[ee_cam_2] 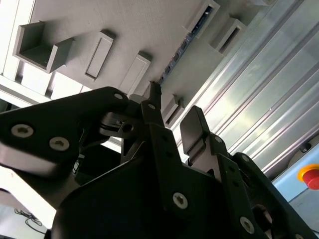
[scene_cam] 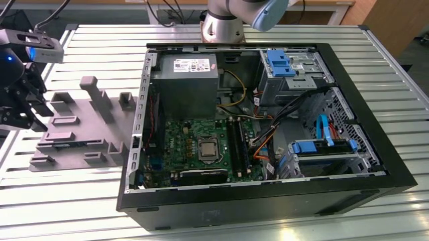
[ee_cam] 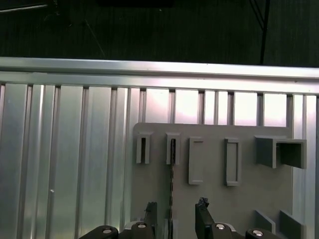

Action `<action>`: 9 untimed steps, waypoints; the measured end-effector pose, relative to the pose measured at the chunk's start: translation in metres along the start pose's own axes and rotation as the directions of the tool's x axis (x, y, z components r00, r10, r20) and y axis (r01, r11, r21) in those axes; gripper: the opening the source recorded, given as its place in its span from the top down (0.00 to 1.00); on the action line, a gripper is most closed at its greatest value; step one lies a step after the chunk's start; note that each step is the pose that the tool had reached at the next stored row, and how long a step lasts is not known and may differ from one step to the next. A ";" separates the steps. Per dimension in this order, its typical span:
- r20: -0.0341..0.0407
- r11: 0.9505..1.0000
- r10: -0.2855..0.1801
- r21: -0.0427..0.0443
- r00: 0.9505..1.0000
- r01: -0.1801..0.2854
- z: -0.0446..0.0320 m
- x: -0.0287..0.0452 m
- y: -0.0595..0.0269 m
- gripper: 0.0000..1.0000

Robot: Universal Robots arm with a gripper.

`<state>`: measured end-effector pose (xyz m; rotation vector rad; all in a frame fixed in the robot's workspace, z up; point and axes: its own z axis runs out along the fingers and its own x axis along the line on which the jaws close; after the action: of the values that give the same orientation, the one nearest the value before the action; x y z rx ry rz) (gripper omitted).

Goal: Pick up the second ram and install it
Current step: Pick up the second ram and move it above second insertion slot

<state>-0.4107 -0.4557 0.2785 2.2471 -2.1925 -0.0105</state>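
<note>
— Gripper first: what state is it in?
— Spread apart and holding nothing. Both black fingers stand clear of each other, and the gripper hangs above a grey fixture plate.
— Where is the second ram?
— Directly ahead of the fingertips, in line with the gap between them. It stands on its long edge in the plate, untouched.
— How does it look?
— Thin, long and narrow, seen edge-on as a dark strip. Its far end, away from the gripper, sits in a small upright block. In the second wrist view the strip shows small bluish glints along its edge.
— Any writing on it?
— Too small to tell.
— Anything else nearby that carries print?
— In the exterior view an open computer case lies well apart from the gripper, beyond the plate. Inside it a grey power supply carries a white label with a red mark, but I cannot read its print. A green motherboard lies beside that supply. Everything rests on a slatted metal table.
</note>
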 end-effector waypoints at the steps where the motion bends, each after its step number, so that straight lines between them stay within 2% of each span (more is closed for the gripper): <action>1: 0.000 1.000 0.000 0.000 1.000 0.000 0.0008 0.0001 0.0000 0.57; 9: 0.000 1.000 0.000 0.000 1.000 0.000 0.0076 0.0002 -0.0001 0.57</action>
<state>-0.4107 -0.4559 0.2709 2.2470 -2.1924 -0.0105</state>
